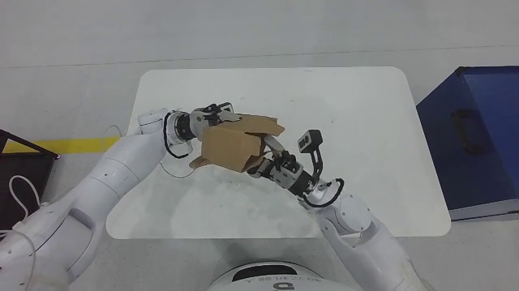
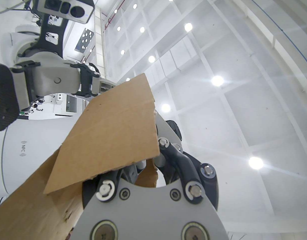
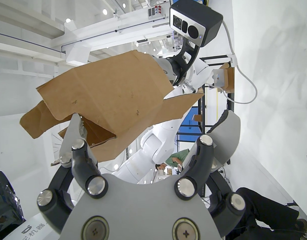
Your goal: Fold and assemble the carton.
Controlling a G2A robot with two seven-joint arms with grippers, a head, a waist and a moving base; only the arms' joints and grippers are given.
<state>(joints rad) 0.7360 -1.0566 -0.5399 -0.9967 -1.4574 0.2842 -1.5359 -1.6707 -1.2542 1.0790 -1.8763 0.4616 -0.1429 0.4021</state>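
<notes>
Top view: carton [image 1: 235,147] sat mid-frame over the table [image 1: 365,113]. My left gripper [image 2: 143,161] clamped a flap; right gripper [image 3: 150,116] gaped wide beside a panel. Looked light, bendy; I'd grab near creases.

Carton [image 1: 235,147] hangs over table [image 1: 365,129] between left end effector [image 1: 225,117] and right end effector [image 1: 264,161].

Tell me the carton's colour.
The carton is plain brown, clearest in the right wrist view.
</notes>
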